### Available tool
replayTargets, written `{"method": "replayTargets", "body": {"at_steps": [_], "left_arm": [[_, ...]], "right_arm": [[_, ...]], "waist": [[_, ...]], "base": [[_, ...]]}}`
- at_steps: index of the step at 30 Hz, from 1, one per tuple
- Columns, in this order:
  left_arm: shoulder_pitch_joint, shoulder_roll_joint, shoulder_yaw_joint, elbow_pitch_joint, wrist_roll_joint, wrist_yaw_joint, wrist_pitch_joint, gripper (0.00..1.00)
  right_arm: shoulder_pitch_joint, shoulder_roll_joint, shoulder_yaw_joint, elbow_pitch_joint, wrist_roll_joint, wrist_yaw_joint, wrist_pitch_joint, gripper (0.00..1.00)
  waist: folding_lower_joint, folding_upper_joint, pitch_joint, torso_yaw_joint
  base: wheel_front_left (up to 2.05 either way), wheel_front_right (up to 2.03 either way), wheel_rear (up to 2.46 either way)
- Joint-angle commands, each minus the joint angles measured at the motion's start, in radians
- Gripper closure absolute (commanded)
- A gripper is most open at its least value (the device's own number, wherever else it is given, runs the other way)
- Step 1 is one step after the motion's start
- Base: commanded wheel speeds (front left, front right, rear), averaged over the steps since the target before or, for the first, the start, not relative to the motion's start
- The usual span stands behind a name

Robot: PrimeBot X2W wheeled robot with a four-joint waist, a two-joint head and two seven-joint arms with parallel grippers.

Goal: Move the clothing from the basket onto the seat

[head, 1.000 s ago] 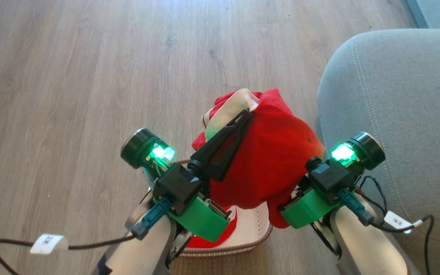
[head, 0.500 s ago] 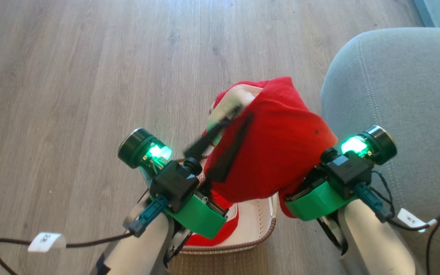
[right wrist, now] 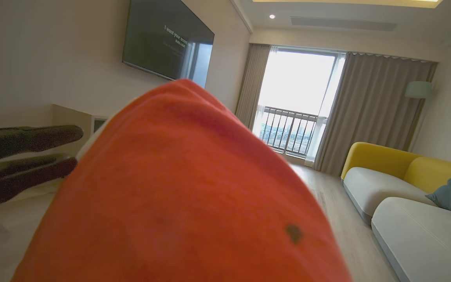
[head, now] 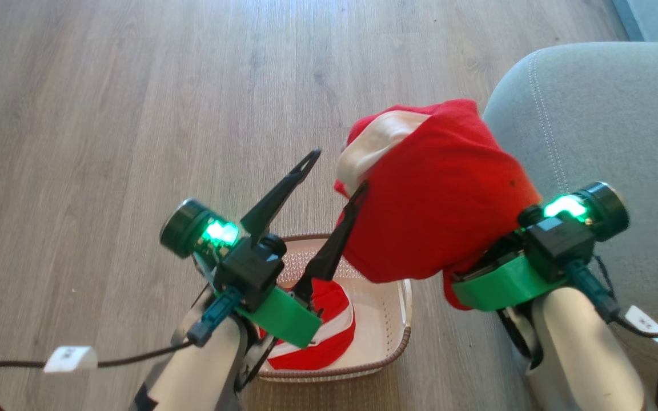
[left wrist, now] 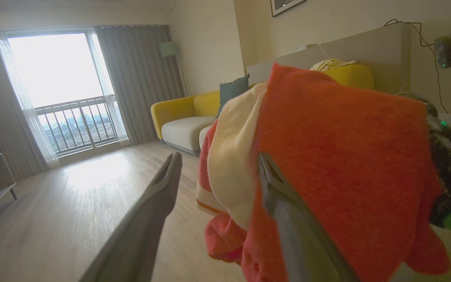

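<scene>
One red garment [head: 437, 194] is up; nothing lies on the seat that I can see. Under my left claw [head: 338, 171] sits the basket [head: 397, 342], with a striped garment [head: 317, 337] in it, untouched. That claw is spread wide and grips nothing; its right finger just brushes the raised cloth. My right claw [head: 506, 279] is buried beneath the red garment, fingers hidden and pressed together. I judge it pinches the cloth and bears it alone. So the raised piece has yet to land. Just right of my right claw runs the seat [head: 609, 125], its rounded edge close by the wrist, broad beyond. Ahead and left of both claws lies open floor [head: 106, 114].
</scene>
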Motion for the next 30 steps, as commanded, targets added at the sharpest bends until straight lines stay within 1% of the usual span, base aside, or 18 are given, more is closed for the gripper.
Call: {"method": "replayTargets", "body": {"at_steps": [1,9,10,20,26,30], "left_arm": [[-0.004,0.001,0.040,-0.015,0.022,0.003,-0.004,0.00],[0.046,0.024,0.040,0.055,0.044,0.005,-0.004,0.00],[0.046,0.024,0.040,0.055,0.044,0.005,-0.004,0.00],[0.093,0.037,0.051,0.096,0.047,0.015,-0.004,0.00],[0.119,0.045,0.047,0.122,0.051,0.022,-0.004,0.00],[0.138,0.037,0.046,0.133,0.041,0.030,-0.004,0.00]], "right_arm": [[-0.009,0.017,-0.006,-0.035,-0.007,0.000,-0.009,1.00],[0.029,0.015,-0.099,-0.010,-0.022,0.000,-0.009,1.00],[0.029,0.015,-0.099,-0.010,-0.022,0.000,-0.009,1.00],[0.111,0.016,-0.250,0.008,-0.035,0.000,-0.009,1.00],[0.148,0.017,-0.302,0.026,-0.023,0.000,-0.009,1.00],[0.162,0.017,-0.330,0.040,-0.017,0.000,-0.009,1.00]], "waist": [[0.0000,0.0000,-0.004,-0.001],[0.0000,0.0000,-0.015,-0.004],[0.0000,0.0000,-0.015,-0.004],[0.0000,0.0000,-0.012,-0.015],[0.0000,0.0000,-0.009,-0.027],[0.0000,0.0000,-0.010,-0.031]], "base": [[0.00,0.00,0.00],[0.00,0.00,0.00],[0.00,0.00,0.00],[0.00,0.00,0.00],[0.00,0.00,0.00],[0.00,0.00,0.00]]}}
